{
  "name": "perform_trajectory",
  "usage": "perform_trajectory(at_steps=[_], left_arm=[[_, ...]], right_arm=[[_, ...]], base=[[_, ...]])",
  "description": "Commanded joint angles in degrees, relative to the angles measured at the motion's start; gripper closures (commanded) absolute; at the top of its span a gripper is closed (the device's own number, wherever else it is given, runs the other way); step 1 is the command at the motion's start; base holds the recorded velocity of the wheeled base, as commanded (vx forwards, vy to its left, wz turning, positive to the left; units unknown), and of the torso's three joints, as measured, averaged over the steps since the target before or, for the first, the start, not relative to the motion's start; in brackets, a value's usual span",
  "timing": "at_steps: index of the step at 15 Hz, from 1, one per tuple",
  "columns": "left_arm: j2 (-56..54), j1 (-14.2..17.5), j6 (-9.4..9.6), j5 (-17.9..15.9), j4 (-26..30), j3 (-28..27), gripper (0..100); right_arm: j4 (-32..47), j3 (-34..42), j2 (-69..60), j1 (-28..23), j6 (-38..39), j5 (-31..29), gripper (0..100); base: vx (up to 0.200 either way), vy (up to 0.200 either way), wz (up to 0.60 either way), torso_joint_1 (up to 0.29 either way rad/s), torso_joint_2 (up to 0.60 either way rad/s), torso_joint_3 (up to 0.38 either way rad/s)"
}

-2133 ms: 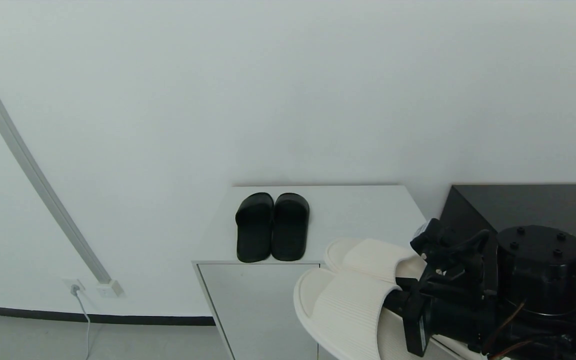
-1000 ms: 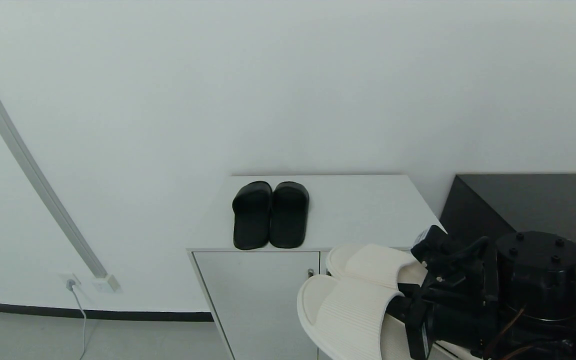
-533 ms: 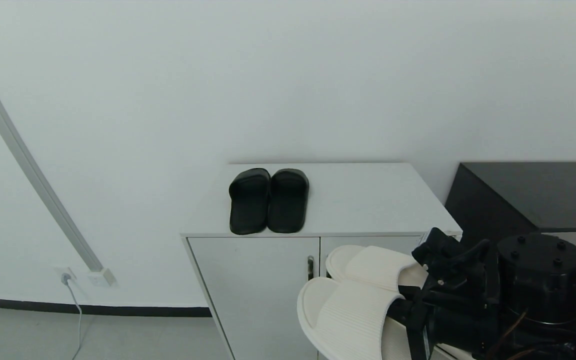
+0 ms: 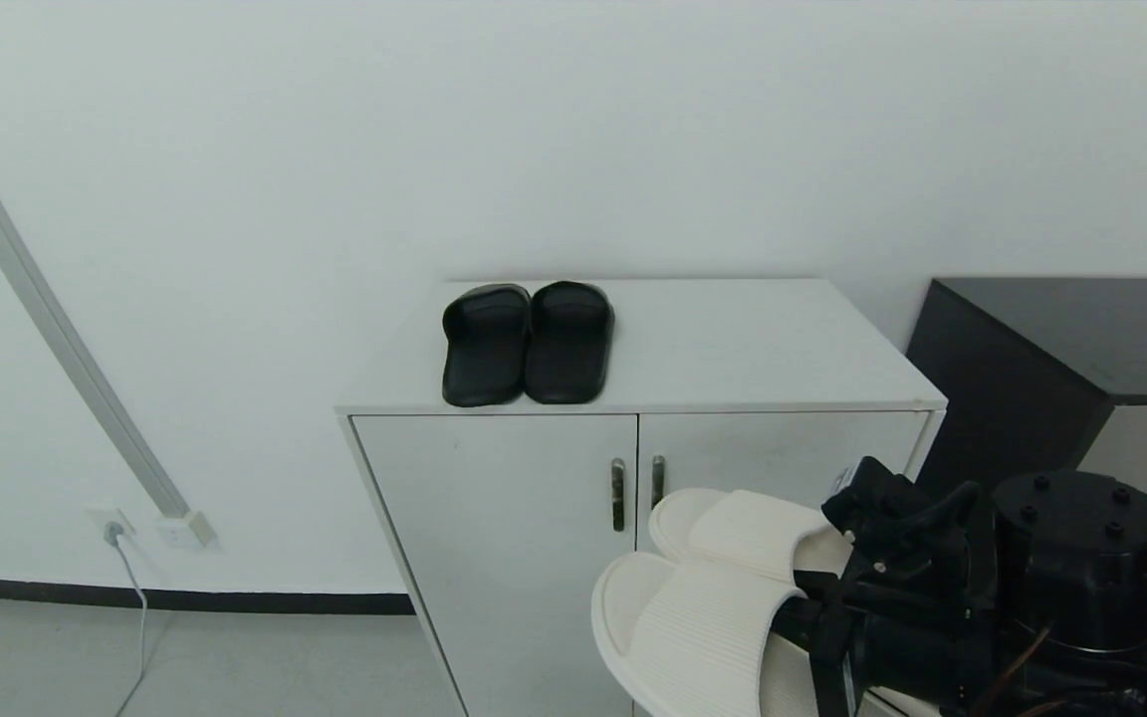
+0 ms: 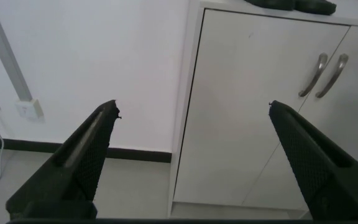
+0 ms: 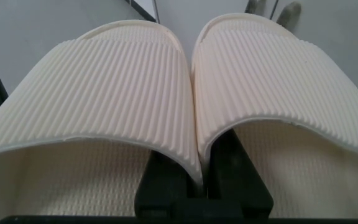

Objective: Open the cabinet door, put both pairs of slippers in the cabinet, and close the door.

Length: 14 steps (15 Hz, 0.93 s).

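1. Holding white slippers [image 4: 703, 597]: right pincer [image 6: 202, 186] is clamped on the pair's touching inner walls, toes pointing away from it toward the cabinet [image 4: 733, 349].
2. Empty left pincer [image 5: 192, 107] is spread wide. The closed doors [image 4: 504, 538] are ahead of it, handles [image 5: 325, 74] beyond its tips, untouched.
3. The black slippers [image 4: 529, 344] sit on the cabinet top, above and well apart from both pincers.
4. Likely step: open a door. Centre left pincer on one handle, close fully, pull along the hinge arc. Hold right pincer's load outside the door swing, grip firm.
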Motion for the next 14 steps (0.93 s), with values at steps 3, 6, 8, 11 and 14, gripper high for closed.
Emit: perform_trajectory(at_steps=[3,6,8,11,14], left_arm=[[0.0,-0.1,0.09,0.0,0.0,0.0,0],[0.0,0.0,0.09,0.0,0.0,0.0,0],[0.0,-0.1,0.09,-0.1,0.1,0.0,0],[0.0,-0.1,0.18,0.0,0.1,0.0,0],[0.0,-0.1,0.18,-0.1,0.2,-0.1,0]], right_arm=[[0.0,0.3,0.2,0.0,0.0,-0.1,100],[0.0,0.5,0.3,0.0,0.0,-0.1,100],[0.0,0.9,0.3,0.0,0.0,-0.2,100],[0.0,1.0,0.4,-0.1,0.0,-0.1,100],[0.0,1.2,0.8,-0.1,0.1,0.1,100]], base=[[0.0,0.0,0.0,-0.196,0.52,0.315],[0.0,0.0,0.0,-0.173,0.5,0.321],[0.0,0.0,0.0,-0.156,0.49,0.317],[0.0,0.0,0.0,-0.141,0.48,0.326],[0.0,0.0,0.0,-0.123,0.47,0.341]])
